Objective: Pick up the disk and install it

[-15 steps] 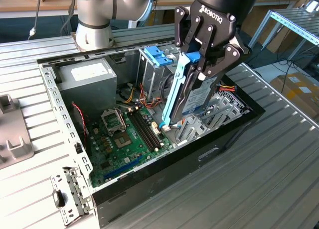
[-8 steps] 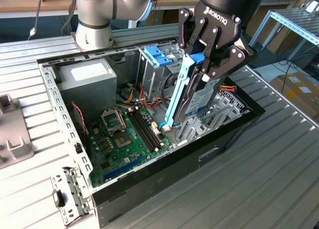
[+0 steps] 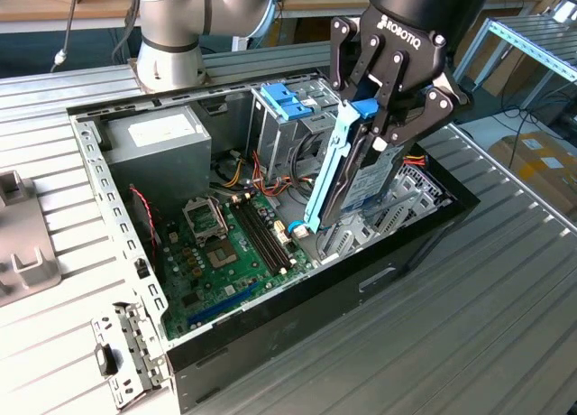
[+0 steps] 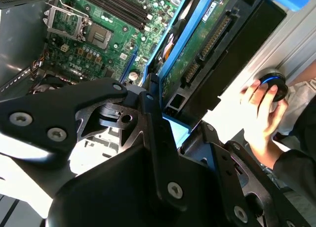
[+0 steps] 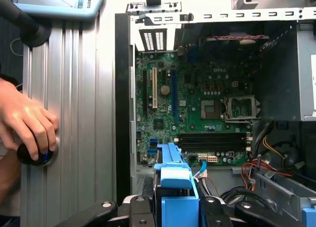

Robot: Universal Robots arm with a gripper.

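My gripper (image 3: 377,117) is shut on the top end of the disk (image 3: 335,176), a grey drive with light-blue side rails. The disk hangs steeply tilted over the open computer case (image 3: 424,244), its lower end just above the bay area next to the motherboard (image 3: 225,253). In the second wrist view the disk's (image 4: 197,54) green circuit-board underside faces the camera, with one black finger (image 4: 148,103) against its blue rail. In the first wrist view the disk's (image 5: 173,180) blue rail end juts out from the gripper (image 5: 173,209) above the case's front corner.
A grey power-supply box (image 3: 153,140) and a metal cage with a blue tab piece (image 3: 287,99) stand at the back of the case. Loose cables (image 5: 266,168) lie beside the cage. A person's hand (image 5: 24,123) rests on a black knob (image 5: 37,155) on the ribbed table (image 3: 505,307).
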